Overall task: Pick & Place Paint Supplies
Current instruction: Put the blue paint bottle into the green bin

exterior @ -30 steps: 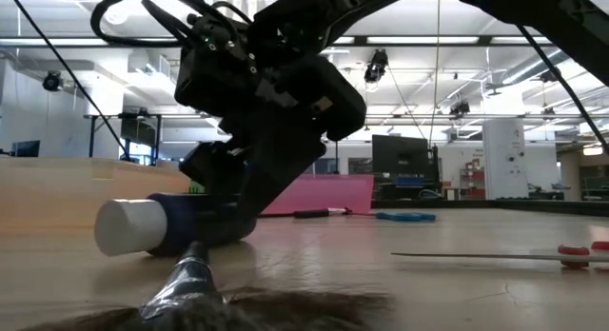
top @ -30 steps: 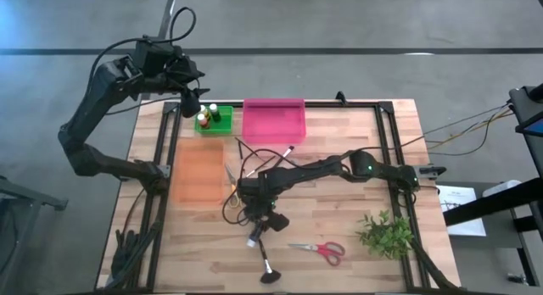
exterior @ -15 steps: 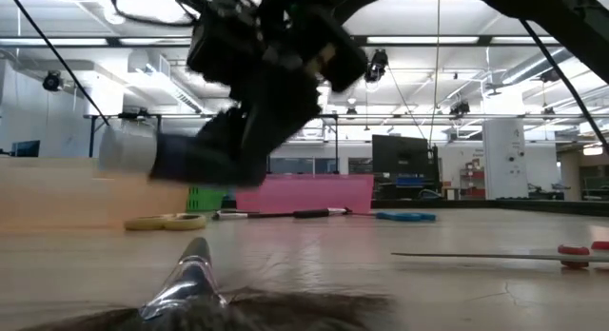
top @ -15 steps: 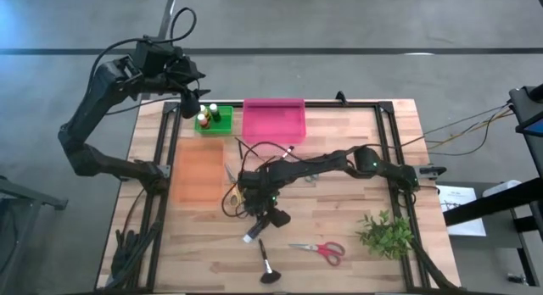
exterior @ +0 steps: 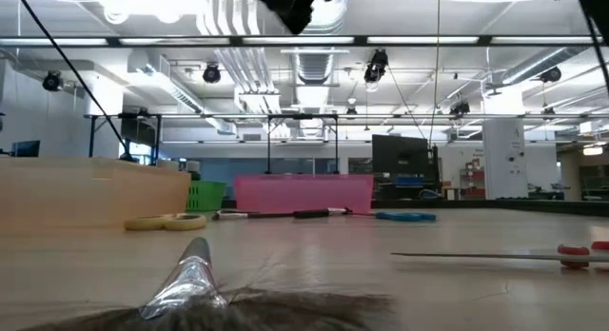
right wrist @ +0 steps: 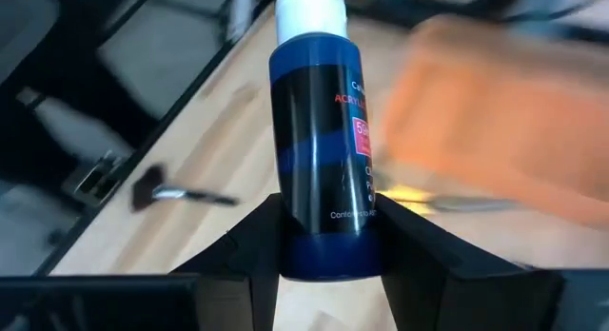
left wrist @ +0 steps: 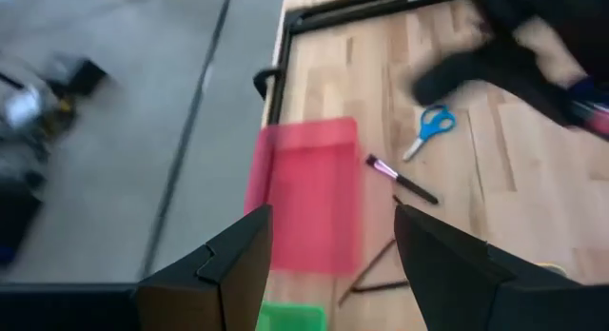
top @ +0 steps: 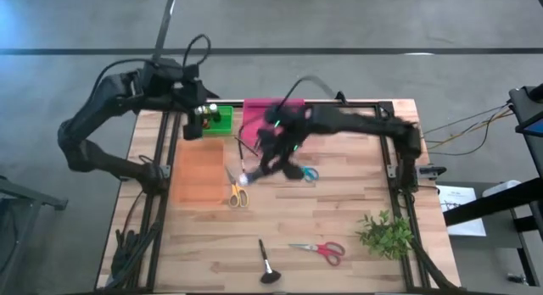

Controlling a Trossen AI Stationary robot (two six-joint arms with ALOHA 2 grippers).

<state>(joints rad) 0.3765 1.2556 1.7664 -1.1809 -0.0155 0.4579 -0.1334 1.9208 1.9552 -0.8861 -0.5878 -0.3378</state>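
Right end effector [right wrist: 324, 241] is clamped on a blue bottle [right wrist: 322, 131], base between the fingers, white cap pointing forward. The grip at the base leaves the cap end free, presumably so the left end effector can take it. In the high view the right arm reaches across mid-tabletop [top: 339, 219], the bottle [top: 243, 177] carried in the air near the pink tray [top: 273, 108] and orange tray [top: 197, 172]. Forearm is angled down toward the tabletop.

Left end effector [left wrist: 328, 260] hovers with fingers apart, holding nothing, over the back-left corner by the green holder [top: 216, 119]; its arm is starting to move in toward the table.

Yellow scissors [top: 235, 193], blue scissors [top: 307, 174], red scissors [top: 322, 249] and a brush [top: 265, 263] lie unplaced.
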